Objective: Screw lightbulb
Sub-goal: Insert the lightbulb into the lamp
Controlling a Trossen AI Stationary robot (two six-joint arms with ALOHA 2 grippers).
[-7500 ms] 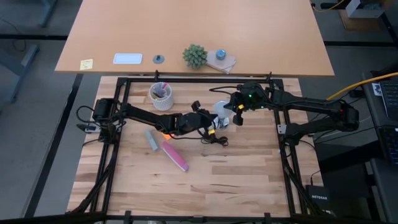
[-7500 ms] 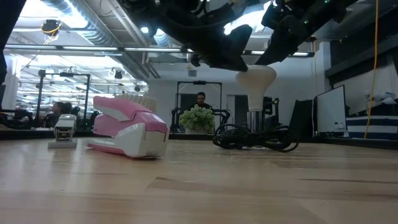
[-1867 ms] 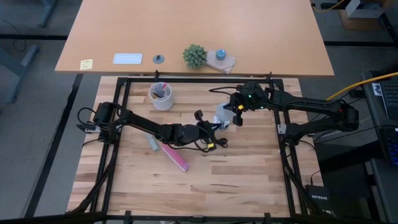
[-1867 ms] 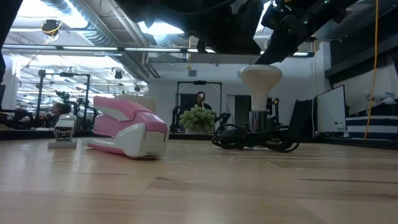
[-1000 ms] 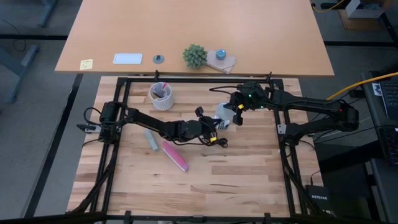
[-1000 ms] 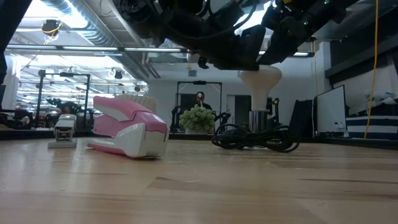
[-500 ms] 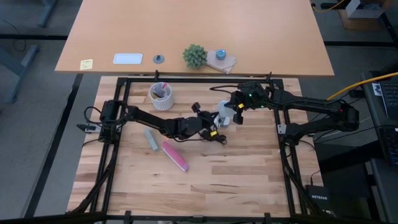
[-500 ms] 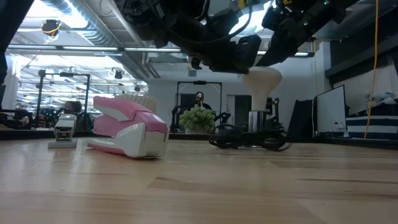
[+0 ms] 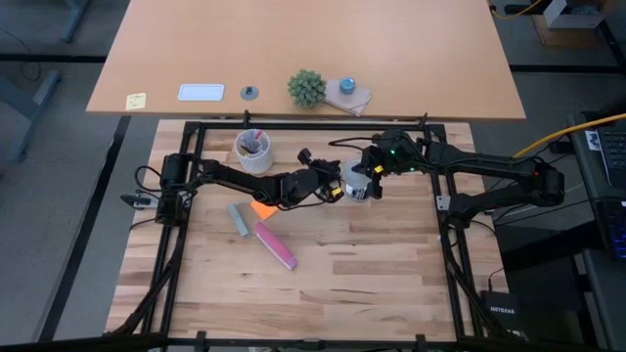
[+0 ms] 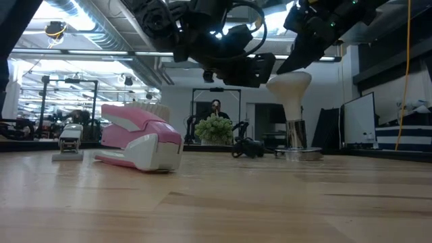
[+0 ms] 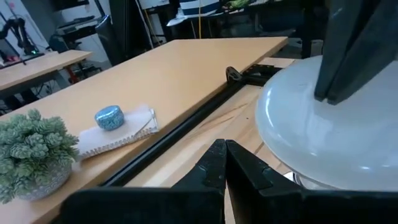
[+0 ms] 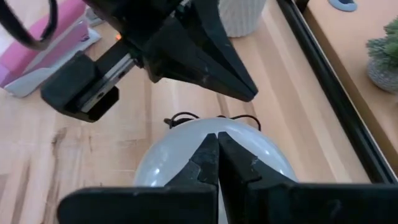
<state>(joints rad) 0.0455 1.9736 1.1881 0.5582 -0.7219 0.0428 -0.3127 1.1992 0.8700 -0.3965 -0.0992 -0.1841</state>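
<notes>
The white lightbulb (image 9: pixel 356 176) stands about upright, its base in the shiny metal socket (image 10: pixel 298 152), which rests on the table; the bulb also shows in the low view (image 10: pixel 289 84). The socket's black cord (image 10: pixel 254 147) lies beside it. My right gripper (image 12: pixel 217 163) is shut and sits on top of the bulb. My left gripper (image 11: pixel 224 163) is shut, level, right beside the bulb's left side (image 11: pixel 273 124). My right gripper rests its shut fingertips on the bulb's round top (image 11: pixel 323 106), coming from above and slanting from the table's right side. The bulb stands in the socket on the table. My left gripper: I cannot tell whether its shut fingers touch the bulb's side.
A white cup with pens (image 9: pixel 253 151) stands at the far left. A pink stapler (image 9: pixel 276 244), a grey bar (image 9: pixel 238 219) and an orange note (image 9: pixel 262 208) lie on the left half. A plant (image 9: pixel 306 88) stands on the desk beyond the far edge.
My left gripper has moved toward the table's far edge, up beside the bulb. The socket with the bulb has slid a little along the table, and the black cord has been drawn from the socket's near side to its far left. My right gripper stays on the bulb.
</notes>
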